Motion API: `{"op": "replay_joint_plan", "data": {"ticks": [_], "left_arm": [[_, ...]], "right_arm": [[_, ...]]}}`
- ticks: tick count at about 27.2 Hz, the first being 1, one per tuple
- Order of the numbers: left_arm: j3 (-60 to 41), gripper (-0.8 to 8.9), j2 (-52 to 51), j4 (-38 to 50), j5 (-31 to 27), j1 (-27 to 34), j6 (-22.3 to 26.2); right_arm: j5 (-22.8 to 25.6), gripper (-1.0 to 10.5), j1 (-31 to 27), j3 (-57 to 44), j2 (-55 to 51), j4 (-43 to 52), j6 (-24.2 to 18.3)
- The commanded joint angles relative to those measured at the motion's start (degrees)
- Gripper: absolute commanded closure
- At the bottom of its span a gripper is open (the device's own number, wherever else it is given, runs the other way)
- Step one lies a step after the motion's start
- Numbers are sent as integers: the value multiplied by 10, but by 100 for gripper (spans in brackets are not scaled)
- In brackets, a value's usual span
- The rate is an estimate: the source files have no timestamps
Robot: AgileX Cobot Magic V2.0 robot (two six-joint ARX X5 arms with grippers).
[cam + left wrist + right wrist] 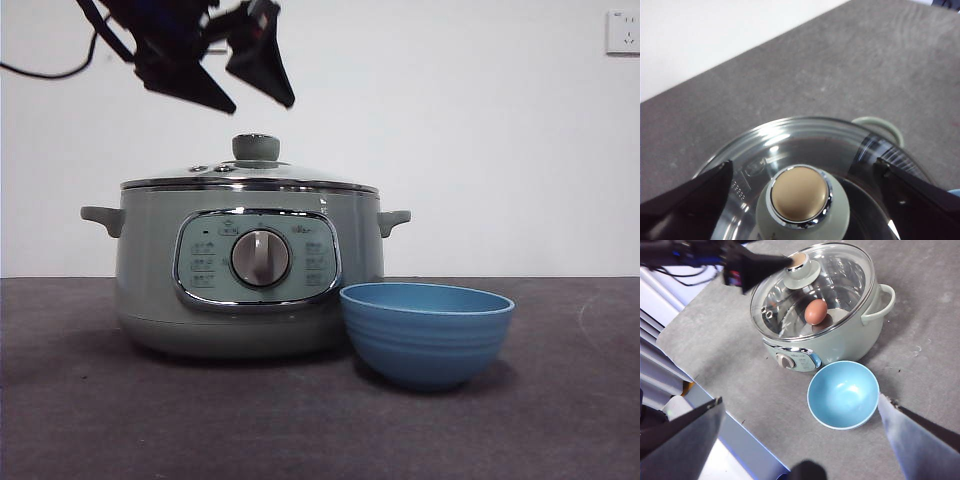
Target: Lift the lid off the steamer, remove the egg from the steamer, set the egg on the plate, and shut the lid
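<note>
lid [812,287] on steamer [245,265] — egg [815,311] inside

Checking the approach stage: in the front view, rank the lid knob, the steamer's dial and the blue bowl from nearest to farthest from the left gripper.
1. Lid knob: directly below the open left gripper, not touched.
2. Dial: lower, on the steamer front panel.
3. Blue bowl: farthest, on the table beside the steamer, empty.

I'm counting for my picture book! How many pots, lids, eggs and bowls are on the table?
Pots: 1, the green steamer
Lids: 1, the glass lid on the pot
Eggs: 1, the egg inside
Bowls: 1, the blue plate, empty
Total: 4
</note>
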Motion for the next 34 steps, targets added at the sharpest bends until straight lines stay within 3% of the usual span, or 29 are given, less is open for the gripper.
{"op": "replay_joint_plan", "data": {"ticks": [1,11,15,22,24,34], "left_arm": [[0,343,16,10,-2,0,9],[0,347,53,10,-3,0,6],[0,605,53,-6,-4,0,6],[0,703,53,-17,-3,0,5],[0,824,53,-16,-3,0,5],[23,822,45,11,-1,0,-12]], "right_arm": [[0,348,1,2,0,1,1],[0,349,1,2,0,1,1],[0,349,1,2,0,1,1],[0,350,1,2,0,1,1],[0,350,1,2,0,1,1],[3,350,1,2,0,2,1]]}}
